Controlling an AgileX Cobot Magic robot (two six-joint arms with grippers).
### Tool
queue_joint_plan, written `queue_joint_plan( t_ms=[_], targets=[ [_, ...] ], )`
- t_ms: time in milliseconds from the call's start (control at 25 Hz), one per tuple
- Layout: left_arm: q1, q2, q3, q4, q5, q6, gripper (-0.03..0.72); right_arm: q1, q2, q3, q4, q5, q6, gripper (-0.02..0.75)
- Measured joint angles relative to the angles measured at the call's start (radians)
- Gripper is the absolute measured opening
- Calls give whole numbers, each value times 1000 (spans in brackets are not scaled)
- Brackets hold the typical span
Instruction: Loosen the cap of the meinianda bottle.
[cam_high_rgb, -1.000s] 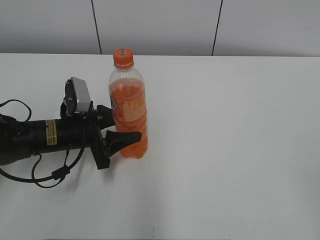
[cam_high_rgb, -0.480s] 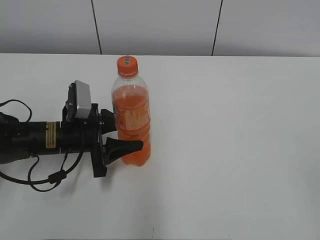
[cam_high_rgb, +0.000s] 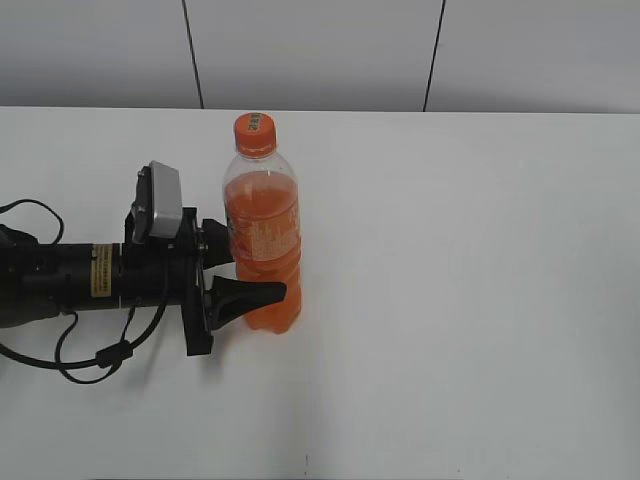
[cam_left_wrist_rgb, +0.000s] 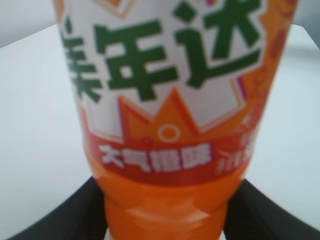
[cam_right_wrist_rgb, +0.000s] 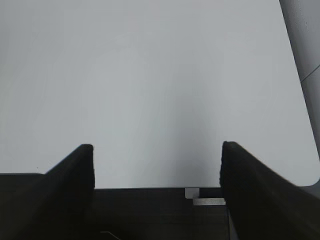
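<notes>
A: The left gripper (cam_high_rgb: 247, 270) clamps the lower body of the meinianda bottle (cam_high_rgb: 265, 240), which stands upright on the white table (cam_high_rgb: 460, 300). The cap (cam_high_rgb: 255, 132) sits untouched on top. A firm, level hold would likely stop the bottle spinning once the cap is turned

B: The left wrist view fills with the label (cam_left_wrist_rgb: 165, 80), both fingers pressed against the bottle below it. The right gripper (cam_right_wrist_rgb: 157, 170), absent from the exterior view, hangs spread wide and empty over bare table
</notes>
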Motion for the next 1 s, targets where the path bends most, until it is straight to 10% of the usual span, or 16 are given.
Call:
queue_joint_plan(
  t_ms=[680, 1000],
  targets=[
    [0, 0, 0, -4, -1, -1, 395, 0, 602, -344, 0, 2, 19, 581],
    [0, 0, 0, -5, -1, -1, 395, 0, 770, -458, 0, 2, 1, 415]
  ],
)
